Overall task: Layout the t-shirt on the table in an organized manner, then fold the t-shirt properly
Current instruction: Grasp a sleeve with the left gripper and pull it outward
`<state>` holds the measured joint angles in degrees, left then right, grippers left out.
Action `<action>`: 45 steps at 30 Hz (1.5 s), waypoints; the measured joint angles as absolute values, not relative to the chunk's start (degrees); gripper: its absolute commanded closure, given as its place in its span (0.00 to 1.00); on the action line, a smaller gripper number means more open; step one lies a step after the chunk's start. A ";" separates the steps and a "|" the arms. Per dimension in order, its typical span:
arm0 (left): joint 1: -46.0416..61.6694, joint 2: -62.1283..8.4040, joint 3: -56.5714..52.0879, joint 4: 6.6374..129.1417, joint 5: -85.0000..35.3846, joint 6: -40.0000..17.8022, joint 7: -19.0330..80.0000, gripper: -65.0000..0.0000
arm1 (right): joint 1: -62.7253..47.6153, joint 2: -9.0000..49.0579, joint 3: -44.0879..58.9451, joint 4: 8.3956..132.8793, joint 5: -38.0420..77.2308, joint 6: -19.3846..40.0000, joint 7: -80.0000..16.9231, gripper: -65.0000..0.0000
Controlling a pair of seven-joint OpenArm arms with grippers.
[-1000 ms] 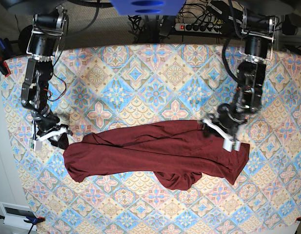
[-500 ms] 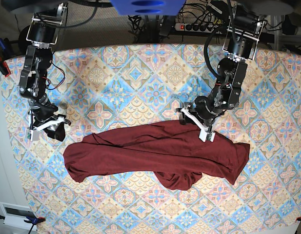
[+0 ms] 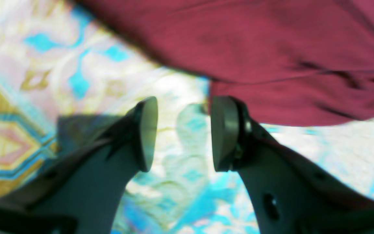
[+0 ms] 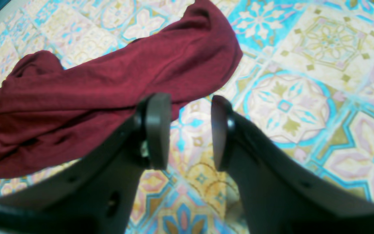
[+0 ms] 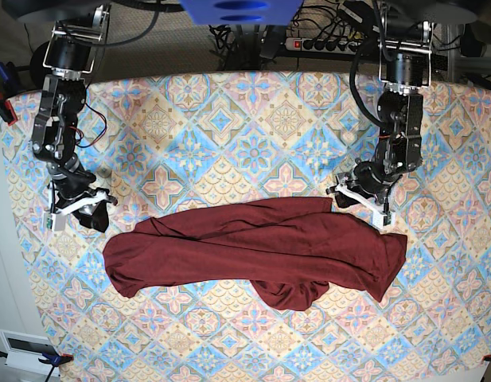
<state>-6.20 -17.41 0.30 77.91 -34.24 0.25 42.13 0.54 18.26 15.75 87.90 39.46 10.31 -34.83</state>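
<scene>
Across the middle of the table (image 5: 229,119), nearer its front edge than its back, the t-shirt (image 5: 253,251) lies bunched in a long crosswise band, layers folded over each other, one lobe sagging toward the front edge. Not laid out flat yet, so the spreading step looks barely begun; folding is a long way off, as I judge it.

Left gripper (image 3: 182,133) hangs just off the back edge of the cloth at the shirt's end toward the table's right side, fingers apart, nothing between them, only tablecloth showing in the gap. One finger (image 3: 224,133) sits right beside the maroon hem; touching or not I cannot tell, the view is blurred. Probably placed there to pinch that corner and pull it out.

Right gripper (image 4: 187,133) is near the shirt's other end, toward the table's left edge, jaws also apart and empty, just beside the fabric, not on it. Likely waiting to take the opposite corner so both ends can be stretched.

Around: a power strip (image 5: 329,44) and cables behind the back edge, a blue object (image 5: 241,9) top centre. Nothing on the table blocks either arm; the real obstacle is the shirt's own overlapping folds hiding sleeves and hem.
</scene>
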 measured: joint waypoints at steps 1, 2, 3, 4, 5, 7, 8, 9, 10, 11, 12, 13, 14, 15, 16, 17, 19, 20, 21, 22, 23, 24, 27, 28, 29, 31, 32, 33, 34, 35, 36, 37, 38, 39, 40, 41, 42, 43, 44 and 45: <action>-7.27 -16.82 0.23 76.36 -34.22 0.34 42.13 0.59 | 0.60 18.24 15.75 87.90 39.48 10.33 -34.81 0.69; -8.51 -15.99 0.19 74.85 -33.93 0.51 41.76 0.59 | 0.60 18.26 15.75 87.92 39.48 10.35 -34.83 0.69; -9.41 -15.25 0.21 73.71 -33.61 0.40 41.36 0.59 | 0.58 18.26 15.75 87.92 39.48 10.35 -34.79 0.69; -10.02 -14.72 0.43 73.01 -33.67 0.21 41.17 0.59 | 0.62 18.28 15.75 87.92 39.31 10.31 -34.85 0.69; -10.37 -14.22 0.86 72.42 -34.11 0.01 41.04 0.59 | 0.62 18.26 15.75 87.92 39.27 10.20 -34.98 0.69; -10.96 -13.96 4.01 72.31 -33.95 0.27 40.29 0.59 | 0.62 18.26 15.75 87.92 39.46 10.33 -34.92 0.69; -11.27 -13.98 5.82 72.34 -33.82 0.38 40.45 0.59 | 0.62 18.24 15.75 87.92 39.46 10.35 -34.96 0.69; -11.51 -13.96 7.79 72.64 -33.95 0.36 40.49 0.59 | 0.60 18.26 15.75 87.92 39.46 10.33 -34.98 0.69; -11.57 -13.96 9.39 73.25 -33.95 0.43 40.84 0.60 | 0.62 18.28 15.77 87.92 39.24 10.24 -34.98 0.69; -11.53 -13.93 10.66 73.82 -34.02 0.32 40.95 0.61 | 0.64 18.28 15.77 87.92 39.29 10.31 -34.96 0.69; -11.29 -13.93 11.92 74.22 -34.02 0.01 40.88 0.65 | 0.64 18.24 15.77 87.92 39.40 10.37 -34.94 0.69; -11.07 -14.22 12.60 74.52 -33.50 0.36 40.23 0.70 | 0.62 18.22 15.77 87.92 39.44 10.37 -35.00 0.69; -10.94 -14.61 13.02 74.52 -33.12 0.45 39.94 0.76 | 0.62 18.24 15.77 87.92 39.44 10.33 -34.98 0.69; -10.96 -15.22 13.39 74.50 -33.87 0.45 40.03 0.83 | 0.62 18.28 15.77 87.83 39.44 10.31 -34.98 0.69; -10.94 -15.40 13.52 74.50 -35.92 0.23 41.19 0.90 | 0.62 18.37 15.86 87.74 39.44 10.28 -34.98 0.69; -10.79 -15.57 13.52 74.43 -37.34 -0.14 41.19 0.98 | 0.64 18.41 15.86 87.70 39.42 10.31 -34.98 0.69; -10.44 -17.26 13.54 74.41 -40.80 -0.64 41.54 1.00 | 0.64 18.24 15.86 87.70 39.46 10.35 -34.98 0.69; -10.28 -18.20 13.65 74.41 -42.78 -0.69 42.04 0.99 | 0.62 18.13 15.86 87.70 39.44 10.33 -35.00 0.69; -10.20 -19.11 13.72 74.41 -44.49 -1.04 42.37 1.00 | 0.62 18.13 15.86 87.68 39.44 10.31 -35.00 0.69; -10.07 -20.32 13.87 75.16 -46.09 -0.93 42.78 1.00 | 0.62 18.20 15.86 87.57 39.46 10.31 -34.96 0.69; -9.69 -21.87 14.00 76.77 -47.33 -0.10 43.40 1.00 | 0.62 18.31 15.86 87.53 39.42 10.31 -35.00 0.69; -9.21 -23.77 14.00 78.76 -49.50 -0.03 43.59 1.00 | 0.64 18.31 15.88 87.48 39.44 10.28 -34.92 0.69; -6.39 -29.69 13.63 88.27 -55.75 -0.19 42.35 1.00 | 0.64 18.22 15.81 87.37 39.29 10.26 -35.00 0.69; -5.30 -31.66 13.69 91.83 -56.93 -0.25 42.78 1.00 | 0.69 18.20 15.77 87.33 39.29 10.37 -34.96 0.69; -4.16 -32.97 13.63 94.85 -57.87 -0.14 42.74 1.00 | 0.73 18.24 15.77 87.33 39.46 10.37 -34.96 0.69; -0.69 -35.57 13.65 102.02 -57.80 -0.16 43.33 1.00 | 0.62 18.28 15.86 87.33 39.29 10.11 -34.92 0.69; 1.56 -36.64 12.58 105.01 -58.46 -1.02 43.48 1.00 | 0.73 18.26 15.75 87.29 39.13 9.98 -35.05 0.69; 4.23 -37.43 10.98 107.98 -58.54 -0.93 43.27 1.00 | 0.69 18.28 15.73 87.31 39.38 10.24 -34.87 0.69; 6.87 -38.33 9.17 110.37 -58.85 -0.99 43.38 1.00 | 0.71 18.24 15.68 87.39 39.33 10.24 -34.98 0.69; 9.37 -39.13 7.29 111.92 -58.57 -1.02 43.46 1.00 | 0.69 18.20 15.59 87.50 39.33 10.24 -35.03 0.69; 11.94 -39.86 5.28 113.03 -58.63 -0.71 43.44 1.00 | 0.58 18.26 15.49 87.68 39.44 10.35 -34.81 0.69; 14.44 -40.64 3.53 114.15 -58.04 -0.08 43.46 1.00 | 0.51 18.26 15.51 87.72 39.24 10.28 -34.87 0.69; 16.80 -41.32 2.00 115.11 -57.93 -0.01 43.27 1.00 | 0.49 18.28 15.46 87.70 39.13 10.07 -35.00 0.69; 19.20 -42.02 0.71 115.96 -58.15 -0.36 42.96 1.00 | 0.45 18.26 15.46 87.72 39.20 10.20 -35.00 0.69; 21.56 -42.85 -0.23 116.44 -58.33 -1.15 42.92 1.00 | 0.45 18.22 15.42 87.77 39.42 10.50 -35.05 0.69; 24.21 -43.53 -1.13 116.55 -58.35 -2.35 42.94 1.00 | 0.43 18.20 15.38 87.83 39.35 10.61 -35.07 0.69; 26.98 -44.29 -1.96 116.49 -58.33 -3.79 43.05 1.00 | 0.43 18.26 15.38 87.85 39.29 10.35 -35.31 0.69; 29.50 -45.23 -2.63 116.40 -58.28 -5.17 43.31 1.00 | 0.49 18.35 15.42 87.85 39.22 10.24 -36.27 0.69; 31.64 -46.39 -2.92 116.36 -58.28 -6.31 43.40 1.00 | 0.58 18.44 15.44 87.85 39.35 10.31 -37.91 0.69; 33.43 -47.53 -3.25 116.33 -58.24 -7.44 43.62 1.00 | 0.64 18.41 15.44 87.88 39.40 10.50 -39.79 0.69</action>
<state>33.43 -47.53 -3.25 116.33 -58.24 -7.44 43.62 0.64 18.41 15.44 87.88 39.40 10.50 -39.79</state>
